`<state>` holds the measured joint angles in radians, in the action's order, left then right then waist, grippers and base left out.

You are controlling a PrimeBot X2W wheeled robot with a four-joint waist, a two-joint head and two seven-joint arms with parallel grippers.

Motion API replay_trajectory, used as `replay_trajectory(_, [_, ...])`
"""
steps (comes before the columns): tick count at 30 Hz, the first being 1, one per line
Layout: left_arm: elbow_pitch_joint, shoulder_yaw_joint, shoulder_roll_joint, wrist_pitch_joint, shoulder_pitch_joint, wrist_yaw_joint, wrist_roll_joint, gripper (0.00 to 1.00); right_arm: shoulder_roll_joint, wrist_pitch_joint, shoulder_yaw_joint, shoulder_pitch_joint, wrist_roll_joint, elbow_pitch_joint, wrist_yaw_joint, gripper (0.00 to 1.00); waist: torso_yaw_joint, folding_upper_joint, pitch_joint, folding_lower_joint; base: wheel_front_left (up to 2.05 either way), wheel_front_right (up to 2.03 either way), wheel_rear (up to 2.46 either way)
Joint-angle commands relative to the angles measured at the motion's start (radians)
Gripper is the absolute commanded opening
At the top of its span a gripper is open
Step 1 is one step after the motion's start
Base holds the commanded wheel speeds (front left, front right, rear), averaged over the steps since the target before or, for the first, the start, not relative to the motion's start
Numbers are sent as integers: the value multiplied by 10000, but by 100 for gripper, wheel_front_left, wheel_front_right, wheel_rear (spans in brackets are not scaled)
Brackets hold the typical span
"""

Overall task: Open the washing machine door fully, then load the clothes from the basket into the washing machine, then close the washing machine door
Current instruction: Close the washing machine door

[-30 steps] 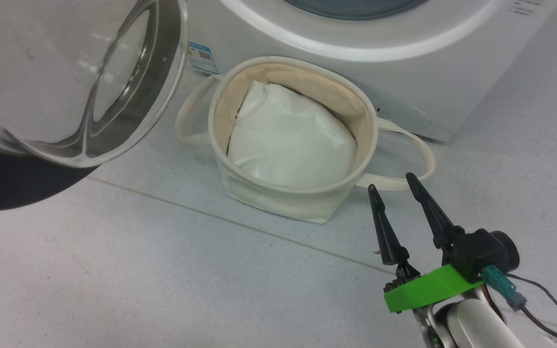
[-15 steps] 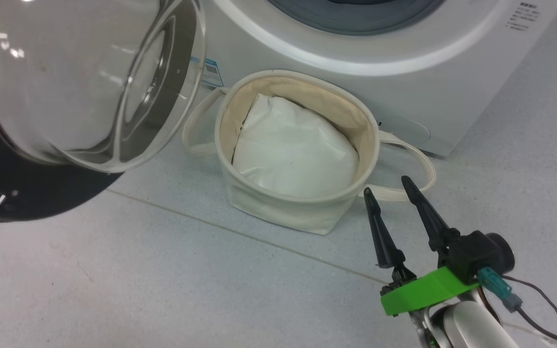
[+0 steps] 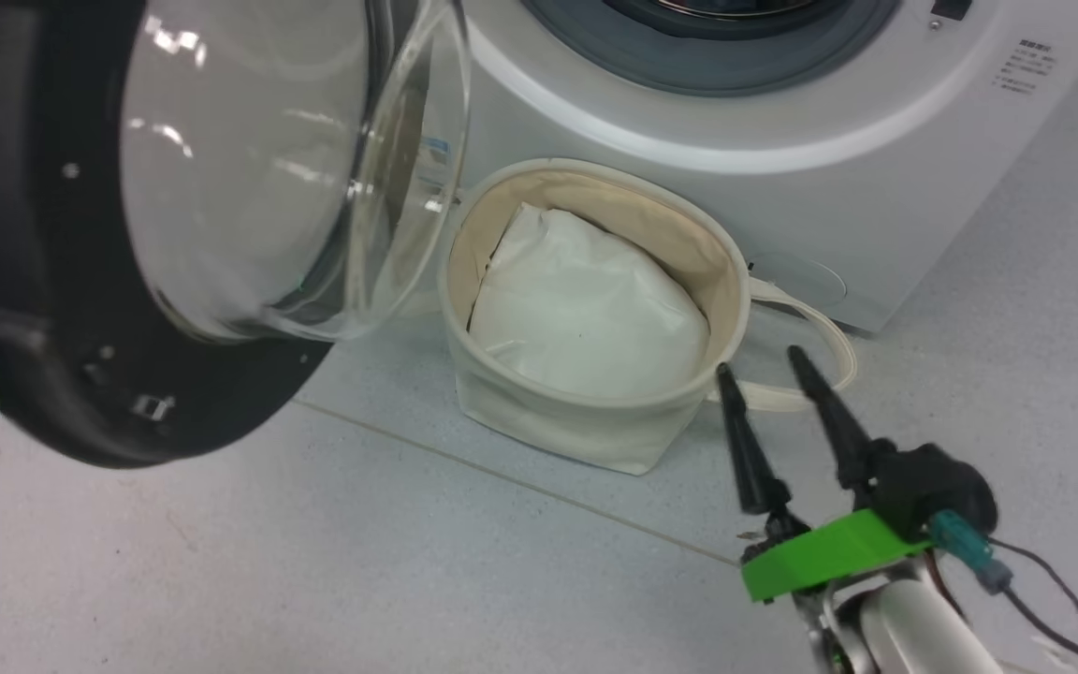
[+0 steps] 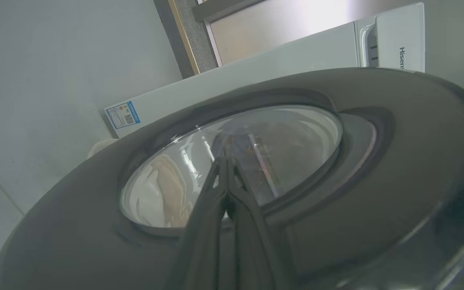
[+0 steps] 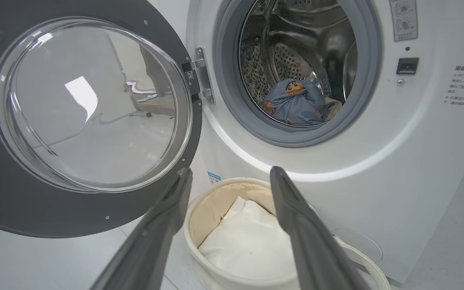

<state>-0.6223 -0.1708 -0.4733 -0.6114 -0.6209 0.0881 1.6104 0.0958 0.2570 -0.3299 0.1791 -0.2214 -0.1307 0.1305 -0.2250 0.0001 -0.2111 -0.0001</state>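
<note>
The washing machine door (image 5: 75,217) stands swung out to the left, its black rim (image 3: 52,374) and glass bowl close to the head camera. My left gripper (image 4: 226,159) is shut, with its tips at the door's outer face (image 4: 377,181) over the glass. Inside the steel drum of the washing machine (image 5: 417,161) lie the clothes (image 5: 296,106), a blue bundle with orange patches. The cream basket (image 3: 595,421) sits on the floor in front of the machine (image 3: 782,187). My right gripper (image 3: 757,363) hangs open by the basket's right side, holding nothing, and its fingers frame the basket (image 5: 216,205).
A plain white pillow-like bundle (image 3: 586,318) fills the basket. One loop handle (image 3: 820,328) lies on the floor near my right fingertips. A blue label (image 4: 123,114) marks the machine's front. Pale tiled floor (image 3: 314,562) spreads in front of the basket.
The head camera has tipped up, showing more of the drum opening. The door has swung right, toward the basket. My right gripper has stayed open in place.
</note>
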Motion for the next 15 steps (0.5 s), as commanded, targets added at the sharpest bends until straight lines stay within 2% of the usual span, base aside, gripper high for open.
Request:
replay_trajectory(1, [584, -84, -295, -208, -52, 27, -120, 0, -189, 48, 11, 144, 77, 231, 2, 100, -34, -1, 26, 1, 0, 0, 0])
replay_trajectory(7, [1815, 173, 397, -492, 315, -65, 142, 0, -418, 48, 1264, 141, 444, 89, 2, 100, -31, -1, 134, 1, 0, 0, 0])
replay_trajectory(15, [3606, 836, 1440, -589, 962, -73, 154, 0, -452, 48, 1356, 123, 185, 58, 2, 100, 208, -1, 314, 1, 0, 0, 0])
